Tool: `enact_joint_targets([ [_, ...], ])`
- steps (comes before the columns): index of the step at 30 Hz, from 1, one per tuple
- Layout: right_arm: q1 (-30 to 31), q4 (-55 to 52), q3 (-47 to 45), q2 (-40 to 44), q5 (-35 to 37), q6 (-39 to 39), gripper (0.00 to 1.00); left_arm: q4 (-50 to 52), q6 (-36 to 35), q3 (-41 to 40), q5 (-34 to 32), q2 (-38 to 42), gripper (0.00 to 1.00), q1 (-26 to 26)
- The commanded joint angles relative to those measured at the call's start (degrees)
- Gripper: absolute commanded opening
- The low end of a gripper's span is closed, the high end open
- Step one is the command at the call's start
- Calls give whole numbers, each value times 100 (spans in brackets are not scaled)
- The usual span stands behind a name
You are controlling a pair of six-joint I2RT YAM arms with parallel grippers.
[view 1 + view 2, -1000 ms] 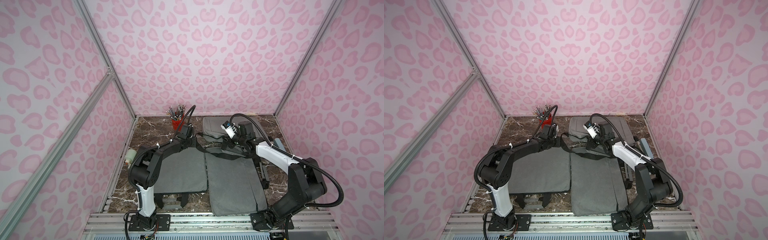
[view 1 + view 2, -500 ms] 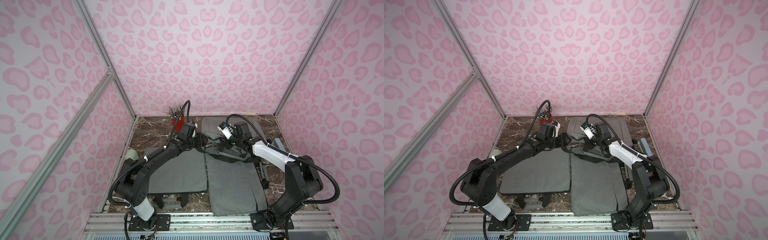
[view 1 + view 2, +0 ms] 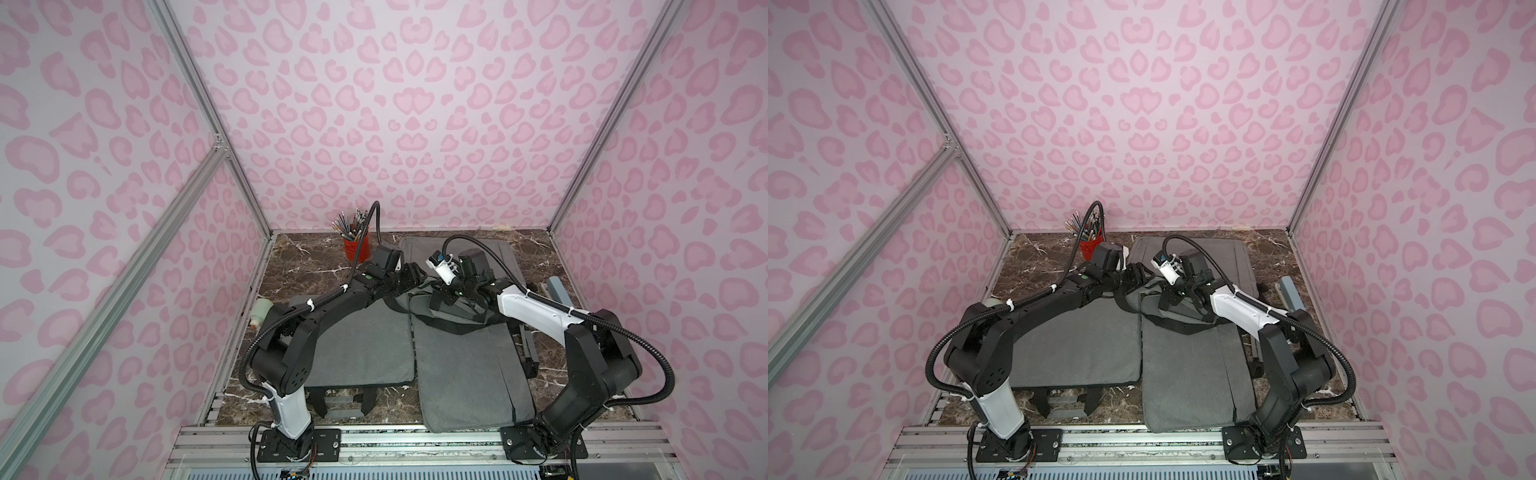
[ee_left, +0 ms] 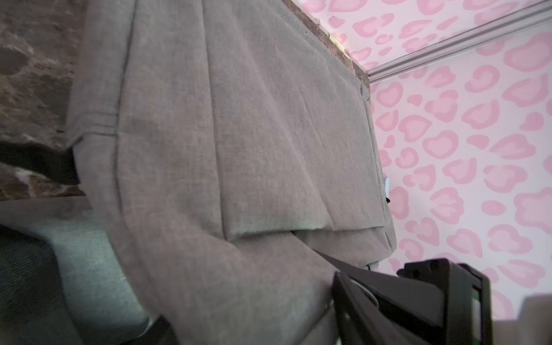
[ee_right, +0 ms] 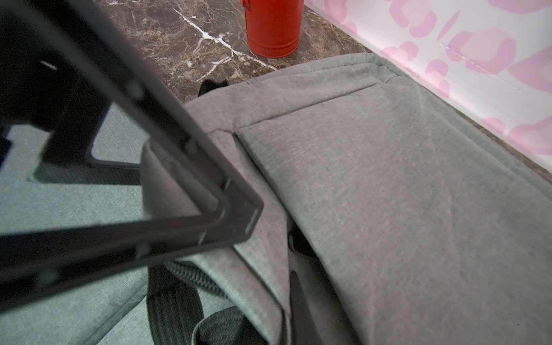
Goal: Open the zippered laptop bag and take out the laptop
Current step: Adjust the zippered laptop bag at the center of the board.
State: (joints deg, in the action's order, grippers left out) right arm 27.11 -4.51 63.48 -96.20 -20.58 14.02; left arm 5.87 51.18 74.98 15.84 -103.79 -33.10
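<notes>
**Arms, two.** Both were mounted on an aluminium rail (image 3: 415,440) at 6 o'clock and reached toward 12 o'clock.
- The left gripper (image 3: 412,275) hovered by the left edge of the far bag. Its jaws were open.
- The right gripper (image 5: 236,218) was clenched, its fingertips pinching a raised fold of the far bag's grey fabric.

**Laptop bags, three, all grey cloth.**
- The near-left laptop bag (image 3: 361,345) lay flat at 7 o'clock, with black handles (image 3: 340,401) at its near edge.
- The near-right laptop bag (image 3: 465,374) lay flat at 5 o'clock, just beside the first. A black shoulder strap (image 3: 453,327) crossed its far end.
- The far laptop bag (image 3: 494,253), the one being handled, lay at 12 to 1 o'clock against the back wall. Its near-left corner was lifted at the right gripper.

**Small items, one of each.**
- A pale cylindrical bottle (image 3: 261,309) lay on its side at 9 o'clock, by the left wall.
- A grey block (image 3: 559,291), too small to identify, sat at 3 o'clock.
- A red pencil cup (image 3: 357,249) full of pencils stood upright at 11 o'clock, near the far bag's left corner.

**Surface.** The tabletop (image 3: 299,266) was dark brown marble with white veins.

**Room.** Three walls (image 3: 415,124) carried a pink leopard-spot print, and aluminium posts (image 3: 590,137) framed the corners.
</notes>
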Motion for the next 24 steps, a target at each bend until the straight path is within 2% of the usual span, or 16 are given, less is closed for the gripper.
enact_joint_targets([
  [1, 61, 505, -66, 37, -336, -135, 5, 22, -21, 182, 173, -130, 43, 1],
  [6, -37, 374, -300, 395, -204, -114, 25, 279, -241, 444, 192, -285, 10, 66],
  [8, -164, 373, -519, 671, -134, -211, 35, 343, -347, 581, 274, -375, 2, 108],
  [11, -529, 329, -907, 1271, -67, -486, 50, 561, -580, 800, 369, -537, 2, 163],
  [14, -1110, 202, -1227, 1911, 20, -902, 60, 687, -751, 1076, 470, -667, 2, 232],
  [15, -1347, 134, -1323, 2112, 244, -1215, 62, 717, -788, 1131, 528, -722, 2, 263],
  [20, -2684, -63, -1631, 2544, 443, -2235, 69, 903, -1001, 1380, 701, -908, 2, 348],
  [24, -3439, -207, -1593, 2250, 310, -2716, 70, 1113, -1202, 1536, 743, -999, 2, 383],
])
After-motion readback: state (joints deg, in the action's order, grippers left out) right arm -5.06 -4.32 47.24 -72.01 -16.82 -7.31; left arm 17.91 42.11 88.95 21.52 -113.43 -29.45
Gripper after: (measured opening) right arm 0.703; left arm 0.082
